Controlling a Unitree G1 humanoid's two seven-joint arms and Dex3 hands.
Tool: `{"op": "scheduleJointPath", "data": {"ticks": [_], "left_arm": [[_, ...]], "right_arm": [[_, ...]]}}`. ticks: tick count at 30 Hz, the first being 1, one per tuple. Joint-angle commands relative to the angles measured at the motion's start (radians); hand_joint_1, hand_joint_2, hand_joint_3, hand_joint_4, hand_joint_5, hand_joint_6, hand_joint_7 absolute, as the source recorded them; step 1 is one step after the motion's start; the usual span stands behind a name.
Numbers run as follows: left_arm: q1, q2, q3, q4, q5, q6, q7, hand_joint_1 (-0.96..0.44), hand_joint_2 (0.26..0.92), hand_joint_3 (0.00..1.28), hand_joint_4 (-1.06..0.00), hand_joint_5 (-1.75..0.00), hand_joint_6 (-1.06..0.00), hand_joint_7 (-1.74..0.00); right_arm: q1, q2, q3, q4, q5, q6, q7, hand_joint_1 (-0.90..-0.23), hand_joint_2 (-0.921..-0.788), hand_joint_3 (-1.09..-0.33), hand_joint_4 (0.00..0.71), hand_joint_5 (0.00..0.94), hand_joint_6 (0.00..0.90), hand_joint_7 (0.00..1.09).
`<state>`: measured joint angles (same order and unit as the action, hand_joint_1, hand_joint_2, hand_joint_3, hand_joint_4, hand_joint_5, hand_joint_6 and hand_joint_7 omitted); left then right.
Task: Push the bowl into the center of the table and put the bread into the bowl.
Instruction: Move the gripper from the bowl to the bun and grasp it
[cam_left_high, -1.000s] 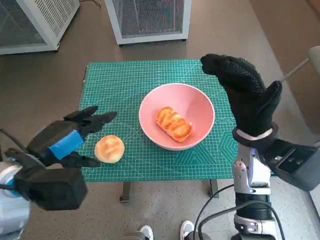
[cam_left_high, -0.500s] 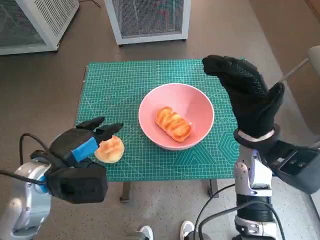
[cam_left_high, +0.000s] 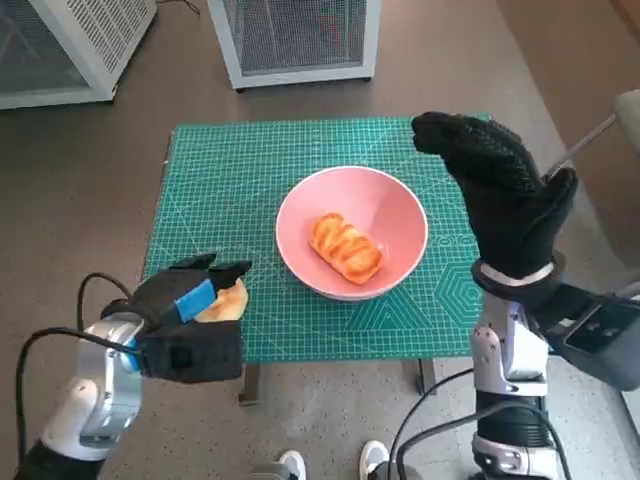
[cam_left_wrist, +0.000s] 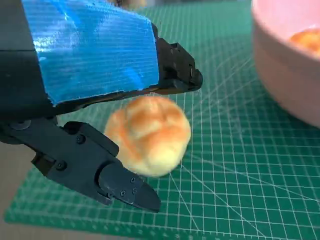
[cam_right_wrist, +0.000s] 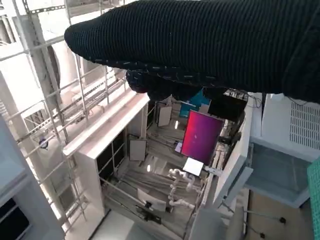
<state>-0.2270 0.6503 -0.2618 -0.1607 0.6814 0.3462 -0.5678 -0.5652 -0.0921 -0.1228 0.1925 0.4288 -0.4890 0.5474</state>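
The left hand straddles the bun near the table's front left corner, taped back above it and fingers reaching down beside it; they do not look closed on it yet, so the hand counts as released, holding nothing. The right hand is raised upright over the table's right side beyond the bowl, fingers extended and grasping nothing. The bowl sits at about the middle of the mat with a long loaf already inside, so the step in hand appears to be picking up the bun. To do that well, the fingers should probably close evenly round the bun's sides with light pressure, since soft bread will likely squash or roll if squeezed from one side; then lift high enough to clear the bowl's rim and release over the free space beside the loaf. The green gridded mat covers the table, which stands on a brown floor. White mesh-fronted units stand behind it, and shoes show at the near edge.
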Motion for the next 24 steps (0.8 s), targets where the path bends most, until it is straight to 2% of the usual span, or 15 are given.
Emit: {"op": "scheduleJointPath", "data": {"ticks": [1,6,9,15,16,17,18,19,20,21,22,24], "left_arm": [[-0.013,-0.019,-0.017,0.038,0.015,0.022,0.001,-0.11,0.742,0.0,-0.15,-0.01,-0.27,-0.01],[-0.021,-0.038,-0.027,0.083,0.02,0.019,0.03,-0.03,0.745,0.0,-0.2,-0.02,-0.29,-0.02],[-0.026,-0.044,-0.033,0.111,0.028,0.002,0.059,0.03,0.763,0.01,-0.27,-0.03,-0.34,-0.03],[-0.028,-0.044,-0.035,0.12,0.027,-0.004,0.069,0.05,0.774,0.01,-0.32,-0.02,-0.37,-0.02],[-0.027,-0.044,-0.035,0.123,0.029,-0.011,0.08,0.06,0.774,0.01,-0.32,-0.01,-0.37,-0.02],[-0.023,-0.037,-0.039,0.139,0.044,-0.046,0.127,0.07,0.787,0.02,-0.35,-0.03,-0.4,-0.03],[-0.02,-0.031,-0.042,0.15,0.055,-0.073,0.162,0.08,0.803,0.04,-0.45,-0.08,-0.48,-0.07],[-0.018,-0.025,-0.045,0.16,0.066,-0.101,0.195,0.09,0.831,0.05,-0.56,-0.21,-0.56,-0.23],[-0.017,-0.021,-0.046,0.167,0.072,-0.119,0.216,0.09,0.831,0.05,-0.56,-0.21,-0.56,-0.23],[-0.015,-0.018,-0.044,0.169,0.073,-0.134,0.23,0.06,0.864,0.07,-0.61,-0.55,-0.56,-0.59],[-0.013,-0.016,-0.042,0.171,0.074,-0.145,0.241,0.04,0.884,0.07,-0.64,-0.76,-0.56,-0.82],[-0.008,-0.013,-0.034,0.167,0.072,-0.169,0.259,0.02,0.902,0.07,-0.67,-0.94,-0.57,-1.02]], "right_arm": [[0.029,-0.007,-0.002,0.0,0.006,0.016,0.011,-0.392,-0.92,-0.501,0.537,0.239,0.256,0.85],[0.032,-0.007,-0.001,-0.001,0.005,0.014,0.012,-0.39,-0.921,-0.501,0.536,0.243,0.248,0.85],[0.031,-0.006,0.0,-0.001,0.005,0.014,0.012,-0.391,-0.921,-0.501,0.535,0.245,0.245,0.85],[0.031,-0.006,0.0,-0.001,0.005,0.015,0.012,-0.392,-0.921,-0.501,0.533,0.249,0.243,0.85],[0.032,-0.007,0.0,-0.002,0.005,0.016,0.012,-0.392,-0.921,-0.501,0.533,0.249,0.242,0.85],[0.032,-0.007,0.0,-0.003,0.005,0.018,0.01,-0.393,-0.921,-0.501,0.532,0.25,0.242,0.85],[0.033,-0.008,-0.001,-0.004,0.005,0.02,0.009,-0.392,-0.921,-0.501,0.533,0.251,0.241,0.85],[0.033,-0.008,-0.001,-0.004,0.005,0.022,0.009,-0.392,-0.921,-0.5,0.535,0.253,0.241,0.85],[0.034,-0.007,-0.001,-0.004,0.004,0.022,0.009,-0.392,-0.921,-0.5,0.535,0.253,0.241,0.85],[0.034,-0.007,-0.001,-0.003,0.005,0.022,0.009,-0.392,-0.921,-0.5,0.537,0.255,0.239,0.85],[0.034,-0.007,-0.001,-0.002,0.005,0.022,0.009,-0.393,-0.921,-0.499,0.539,0.257,0.238,0.85],[0.035,-0.006,-0.001,-0.001,0.005,0.021,0.01,-0.393,-0.921,-0.499,0.542,0.259,0.237,0.85]]}}
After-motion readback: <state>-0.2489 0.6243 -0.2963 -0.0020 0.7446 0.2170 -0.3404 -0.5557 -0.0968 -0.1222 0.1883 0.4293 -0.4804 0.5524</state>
